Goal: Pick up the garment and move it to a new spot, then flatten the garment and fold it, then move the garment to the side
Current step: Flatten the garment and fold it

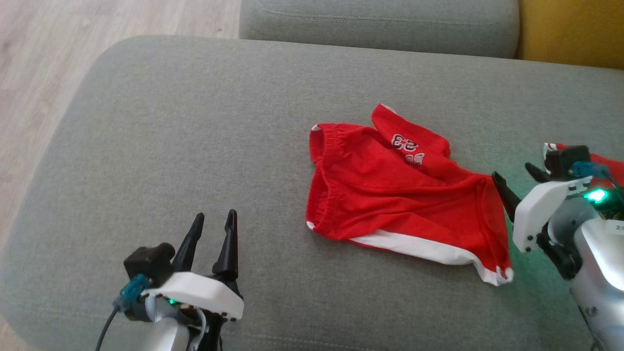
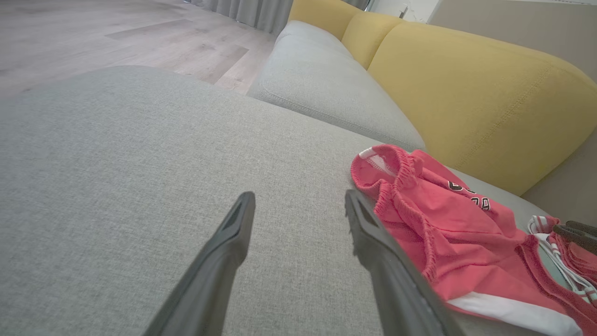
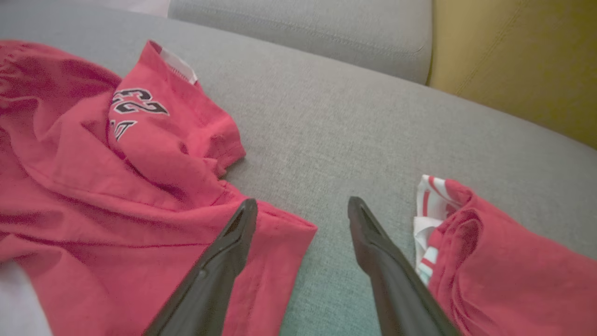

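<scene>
The garment (image 1: 390, 195) is a pair of red shorts with white trim and a printed number, lying crumpled on the grey cushion (image 1: 195, 122). The left wrist view shows the garment (image 2: 447, 224) to the right of my fingers, and the right wrist view shows the garment (image 3: 116, 186) on the left. My left gripper (image 1: 215, 214) stands open over bare cushion, well left of the shorts. My right gripper (image 1: 512, 170) is open at the shorts' right edge. In its wrist view the right gripper (image 3: 302, 201) has one finger over the red hem and the hem's corner between the fingers.
A second red and white piece of cloth (image 1: 607, 165) lies just right of my right gripper, also seen as the cloth (image 3: 503, 252). A yellow backrest (image 1: 570, 29) and another grey cushion (image 1: 380, 24) sit behind. Wooden floor (image 1: 48, 58) lies beyond the cushion's left edge.
</scene>
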You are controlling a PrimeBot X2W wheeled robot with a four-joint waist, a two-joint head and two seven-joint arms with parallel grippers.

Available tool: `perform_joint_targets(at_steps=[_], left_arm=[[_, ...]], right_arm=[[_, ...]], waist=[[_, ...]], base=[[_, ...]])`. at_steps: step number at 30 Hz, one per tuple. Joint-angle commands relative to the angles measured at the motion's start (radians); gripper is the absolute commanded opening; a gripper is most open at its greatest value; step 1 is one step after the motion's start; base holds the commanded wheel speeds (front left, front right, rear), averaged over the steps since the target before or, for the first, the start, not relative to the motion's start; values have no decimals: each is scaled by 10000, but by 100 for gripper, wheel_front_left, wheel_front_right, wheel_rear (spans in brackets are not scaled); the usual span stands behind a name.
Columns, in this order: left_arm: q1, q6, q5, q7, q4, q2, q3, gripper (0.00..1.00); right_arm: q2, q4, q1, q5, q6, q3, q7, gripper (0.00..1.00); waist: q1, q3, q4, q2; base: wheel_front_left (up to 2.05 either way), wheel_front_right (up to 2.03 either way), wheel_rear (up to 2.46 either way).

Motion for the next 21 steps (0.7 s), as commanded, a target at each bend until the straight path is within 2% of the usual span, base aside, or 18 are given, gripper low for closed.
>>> perform_joint_targets(at_steps=[1,6,10,19,21], left_arm=[[-532,41,-75,-124,-382,79,269,100],[-383,47,-34,-124,-439,79,411,100],[-272,31,18,-124,-525,79,513,100],[-57,19,61,-124,-780,79,550,100],[-18,25,59,-124,-816,79,525,100]], right_arm=[[-4,-200,-338,-106,35,-37,-246,100],[490,-156,-191,-132,35,-751,-1270,100],[828,-733,234,-135,35,-1435,-2002,100],[1935,-3298,2156,-3,35,-2834,-2775,100],[2420,-4146,2982,-128,35,-3074,-2837,100]], waist=[[0,-8,-65,0],[0,-215,-463,0],[0,-422,-906,0],[0,-659,-1841,0],[0,-697,-2027,0]], base=[[0,0,0],[0,0,0],[0,0,0],[0,0,0],[0,0,0]])
